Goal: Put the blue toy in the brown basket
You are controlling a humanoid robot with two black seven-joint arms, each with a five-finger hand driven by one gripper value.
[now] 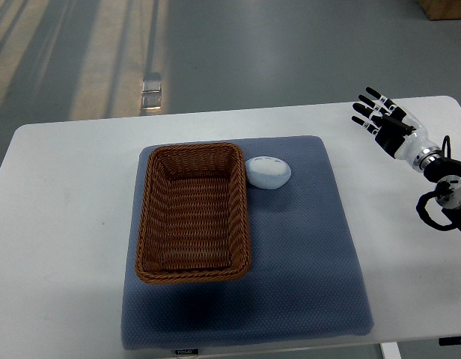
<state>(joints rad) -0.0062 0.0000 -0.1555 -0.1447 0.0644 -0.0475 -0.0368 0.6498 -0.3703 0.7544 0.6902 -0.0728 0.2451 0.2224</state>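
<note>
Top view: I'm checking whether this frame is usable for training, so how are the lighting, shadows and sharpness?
Top view: lighting is soft and even, with pale light streaks on the floor at upper left; the brown basket casts a dark shadow on the blue mat; the blue toy looks pale but not blown out; the right hand has crisp finger edges, no motion blur; no strong glare on the white table.

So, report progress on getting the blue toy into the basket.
Nothing done yet: the blue toy lies on the blue mat beside the brown wicker basket. In hand: nothing; the right hand hovers open, apart from the toy. Left: grasp, lift, drop it in.
</note>
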